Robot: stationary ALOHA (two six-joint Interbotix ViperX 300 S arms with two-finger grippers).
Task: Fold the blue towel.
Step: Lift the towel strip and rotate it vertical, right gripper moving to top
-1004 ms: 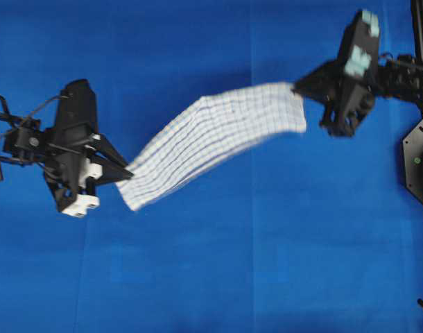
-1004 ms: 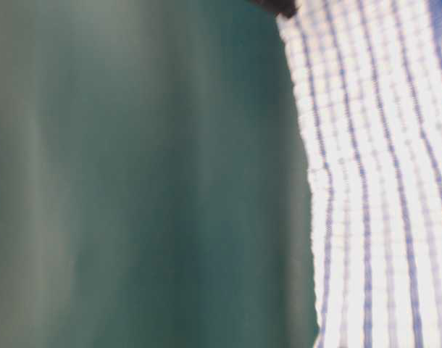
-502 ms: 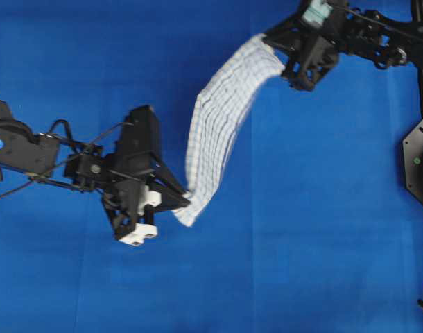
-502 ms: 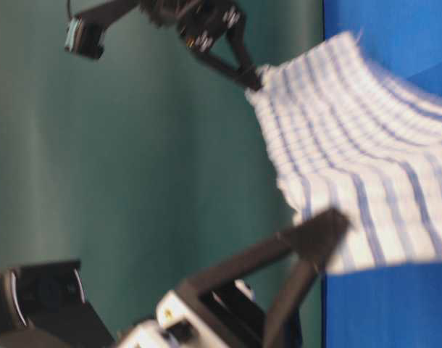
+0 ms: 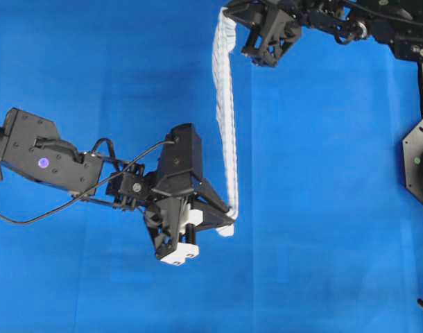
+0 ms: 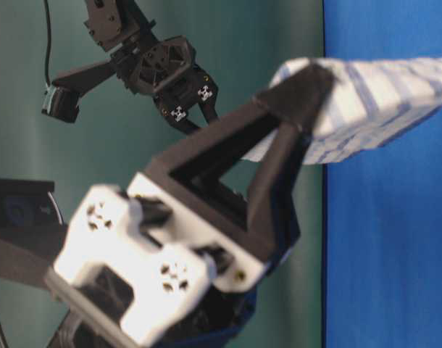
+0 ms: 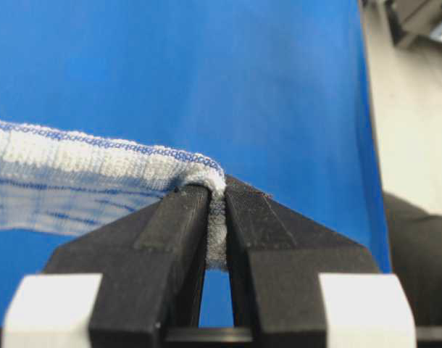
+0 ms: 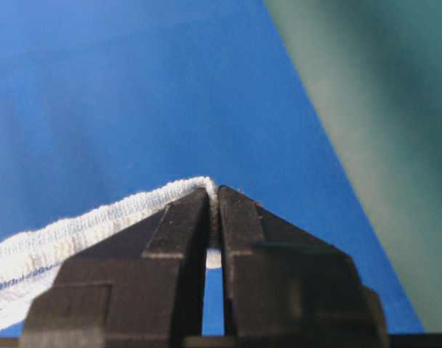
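My left claw (image 5: 227, 220) clamped on one towel (image 5: 226, 118) corner, my right claw (image 5: 229, 15) pinching the other at the table cover's (image 5: 322, 208) far edge, cloth strung between (edge-on from overhead), off the surface

Bright, even light; table-level view blurs the near left tool (image 6: 308, 80), soft shadows

1. My left arm (image 5: 52, 161) is matte black, with a small purple light and thin black cables looping off it.
2. My left gripper (image 5: 229, 220) has black wedge fingers on a white block.
3. My right gripper (image 5: 229, 12) is black, with small white markings.
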